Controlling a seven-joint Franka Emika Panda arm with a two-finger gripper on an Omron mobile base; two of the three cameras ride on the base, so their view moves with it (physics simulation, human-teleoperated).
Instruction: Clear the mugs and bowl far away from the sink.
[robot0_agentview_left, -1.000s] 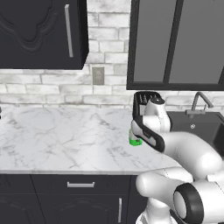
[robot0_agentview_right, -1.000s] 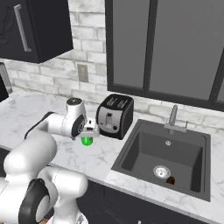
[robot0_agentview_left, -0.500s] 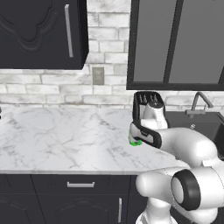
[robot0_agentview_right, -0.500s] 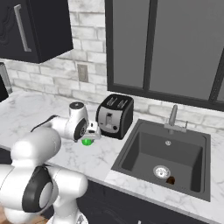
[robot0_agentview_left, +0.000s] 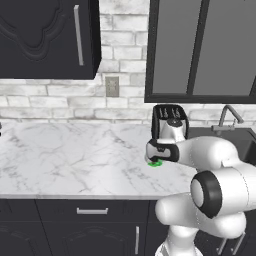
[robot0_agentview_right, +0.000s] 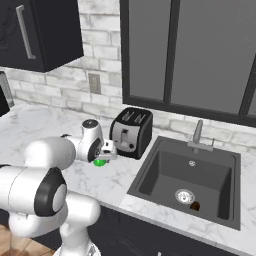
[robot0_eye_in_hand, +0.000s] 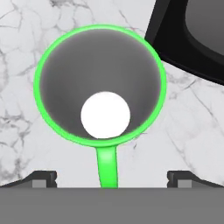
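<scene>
With our hand (robot0_eye_in_hand: 112, 177) spread wide and empty above the green mug (robot0_eye_in_hand: 100, 83) standing on the bench (robot0_agentview_left: 65, 155) beside the toaster (robot0_agentview_right: 131, 131), we judge the grasp pending: lower, then close.

Left base view: mug (robot0_agentview_left: 155, 163) stands on the counter (robot0_agentview_left: 75, 160) at frame centre, just below and in front of the toaster (robot0_agentview_left: 169, 120). Sink (robot0_agentview_left: 235, 142) lies at the right edge, faucet (robot0_agentview_left: 229, 116) behind it. Right base view: mug (robot0_agentview_right: 100, 162) sits left of the toaster (robot0_agentview_right: 131, 131); sink (robot0_agentview_right: 187, 177) occupies the lower right. Hand view: gripper (robot0_eye_in_hand: 111, 177) sits at bottom centre, directly over the mug (robot0_eye_in_hand: 100, 83), with the toaster (robot0_eye_in_hand: 192, 39) at upper right.
</scene>
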